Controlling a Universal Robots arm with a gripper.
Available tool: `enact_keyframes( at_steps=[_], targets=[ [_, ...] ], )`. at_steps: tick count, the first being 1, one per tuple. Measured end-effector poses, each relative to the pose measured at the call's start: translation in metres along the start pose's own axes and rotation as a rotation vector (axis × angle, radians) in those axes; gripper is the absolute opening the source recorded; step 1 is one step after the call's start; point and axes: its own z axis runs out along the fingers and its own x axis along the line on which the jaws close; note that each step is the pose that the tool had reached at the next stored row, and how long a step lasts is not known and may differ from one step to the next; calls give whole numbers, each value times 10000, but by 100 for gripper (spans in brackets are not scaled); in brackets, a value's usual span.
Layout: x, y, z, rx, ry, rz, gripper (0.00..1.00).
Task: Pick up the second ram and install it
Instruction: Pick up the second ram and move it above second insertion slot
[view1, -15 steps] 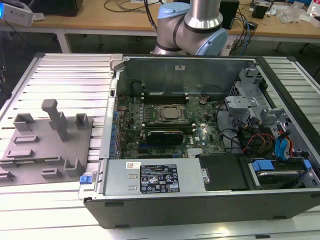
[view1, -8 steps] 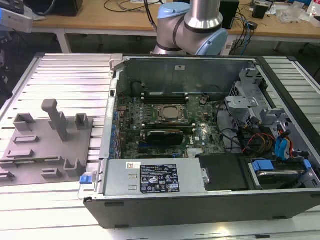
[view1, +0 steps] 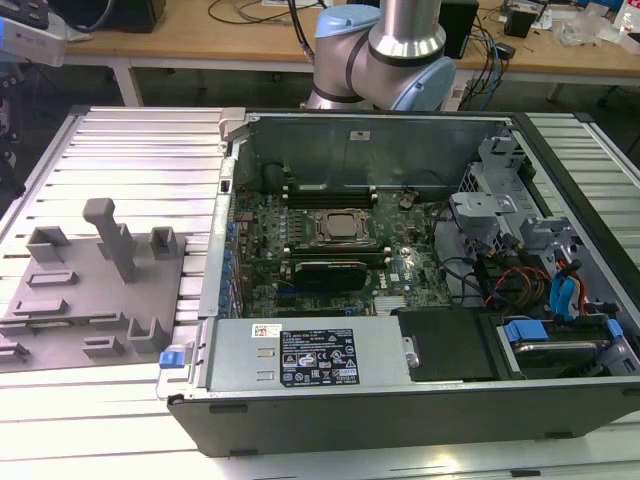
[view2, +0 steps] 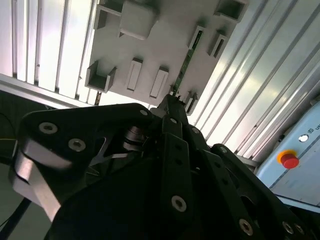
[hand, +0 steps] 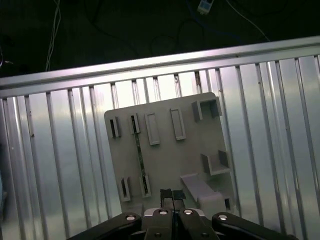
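- Green second ram (hand: 139, 152) stands on its edge in the slots of a grey holder plate (hand: 165, 150) on the slatted metal bench (hand: 60, 165).
- Tool (hand: 172, 196) hangs above this plate, closed and empty, near one end of the ram but not touching it.

on the ribbed metal counter (view1: 130, 140): grey moulded holder plate (view1: 60, 310) lying flat at the exterior view's left, open computer case (view1: 400, 410) just beside it, across centre and right.
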Motion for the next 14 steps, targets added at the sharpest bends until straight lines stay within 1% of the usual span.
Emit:
enact_keyframes(
  at_steps=[1, 2, 6, 9, 11, 14],
  targets=[
    [0, 0, 0, 1, 0, 4, 11],
    [0, 0, 0, 1, -1, 9, 24],
    [0, 0, 0, 1, -1, 24, 48],
    [1, 0, 5, 1, -1, 28, 48],
    [6, 3, 25, 2, 0, 28, 48],
    [46, 3, 62, 2, 0, 28, 48]
  ],
)
